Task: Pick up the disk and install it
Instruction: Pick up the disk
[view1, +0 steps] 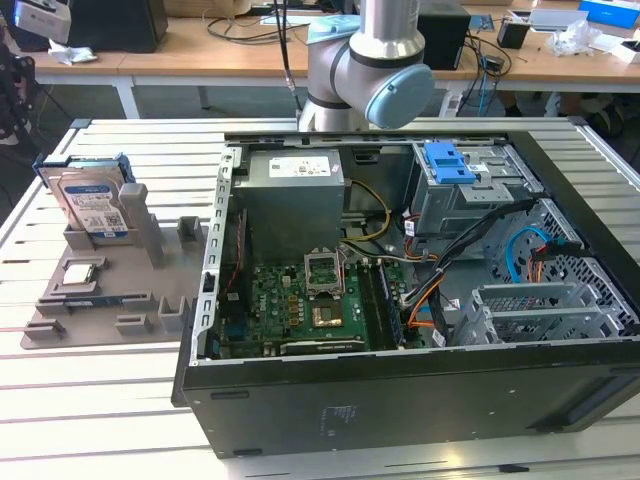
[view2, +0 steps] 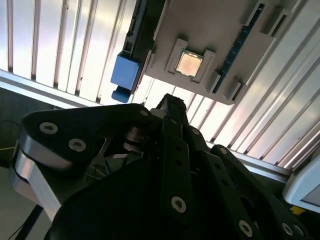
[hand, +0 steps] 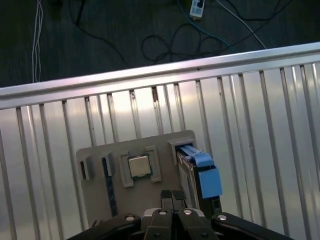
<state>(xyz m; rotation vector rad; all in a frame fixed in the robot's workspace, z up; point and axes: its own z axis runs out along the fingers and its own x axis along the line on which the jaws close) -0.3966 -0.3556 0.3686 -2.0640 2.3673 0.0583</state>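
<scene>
Open black computer case (view1: 400, 400) laid on slatted metal table (view1: 100, 400). Green motherboard (view1: 300, 300) and grey power supply (view1: 290, 185) seen inside. Blue bracket (view1: 447, 160) set atop drive cage (view1: 470, 205). Grey fixture tray (view1: 120, 277) placed beside case, processor chip (view1: 80, 272) seated in recess.

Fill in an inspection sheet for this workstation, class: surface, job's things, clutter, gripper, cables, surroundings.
Surface: slatted metal table carrying a grey fixture tray and an open computer case.
Job's things: the disk stands upright in the tray, not yet picked up.
Clutter: processor chip seated in the tray.
Grippers: gripper shut, empty, apart from the disk.
Cables: black, orange and blue cables inside the case.
Surroundings: desks behind.
</scene>
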